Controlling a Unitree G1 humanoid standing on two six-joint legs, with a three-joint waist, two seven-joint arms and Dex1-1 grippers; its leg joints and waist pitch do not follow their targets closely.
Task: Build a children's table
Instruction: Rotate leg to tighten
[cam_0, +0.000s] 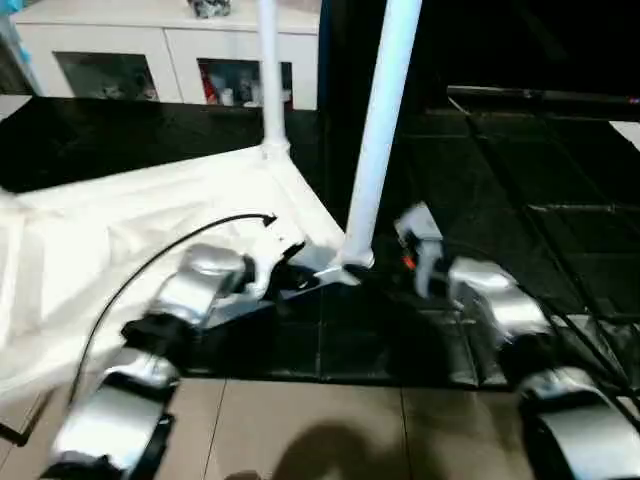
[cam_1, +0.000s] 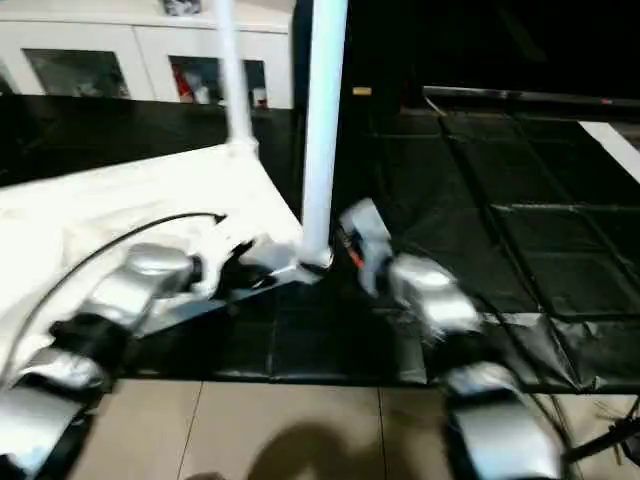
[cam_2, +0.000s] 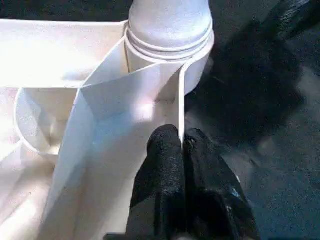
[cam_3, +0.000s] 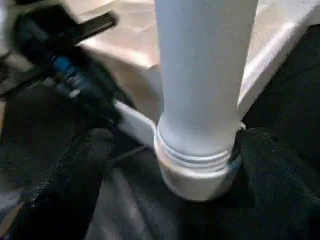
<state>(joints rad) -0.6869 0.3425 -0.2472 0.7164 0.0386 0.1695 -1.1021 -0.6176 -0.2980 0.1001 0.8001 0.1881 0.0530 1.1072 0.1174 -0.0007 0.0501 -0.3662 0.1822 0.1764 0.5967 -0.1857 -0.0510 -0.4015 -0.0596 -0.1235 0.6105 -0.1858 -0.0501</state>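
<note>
The children's table lies upside down on a black mat, its white top (cam_0: 120, 230) showing its ribbed underside. One white leg (cam_0: 270, 80) stands in the far corner socket. A second leg (cam_0: 382, 130) stands in the near corner socket (cam_2: 170, 45). My left gripper (cam_2: 181, 137) is shut on a thin upright rib of the top just beside that near socket. My right gripper (cam_3: 175, 140) is open, one black finger (cam_3: 75, 175) on each side of the near leg's base, with a gap to the leg showing only on the left side.
A white cabinet (cam_0: 170, 50) with glass doors stands at the back. The black mat (cam_0: 520, 180) stretches away to the right, and beige floor tiles (cam_0: 300, 430) lie in front. A black cable (cam_0: 150, 262) arcs over my left forearm.
</note>
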